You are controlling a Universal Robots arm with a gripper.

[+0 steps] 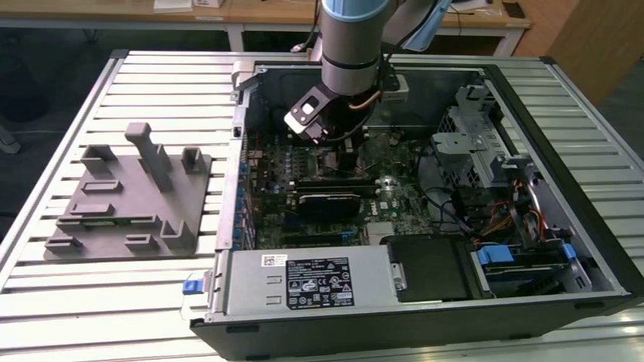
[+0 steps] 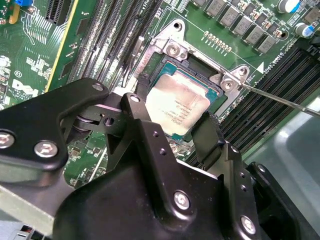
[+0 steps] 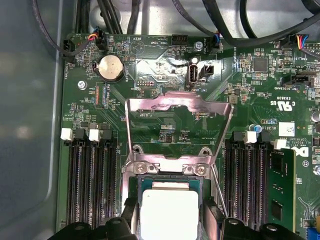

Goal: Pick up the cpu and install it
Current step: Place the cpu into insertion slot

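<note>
Where the hand [image 2: 174, 104] hovers, one cpu [image 2: 177, 102] lies within one socket [image 2: 172, 48].

The cpu [image 2: 177, 107] had a pale silver metal top, dull and brushed, with faint smudges. The gripper [image 2: 174, 106] was smooth, matt black, set with bright steel screw heads. The socket's hinged frame [image 3: 180, 107] was bare shiny metal, and the motherboard [image 3: 165, 130] was a green lacquered board with a soft sheen. The table [image 1: 151, 83] was ribbed pale metal with a satin finish. Toward its edge on the exterior view's left, the fixture [image 1: 131, 204] looked like matt grey plastic.
</note>
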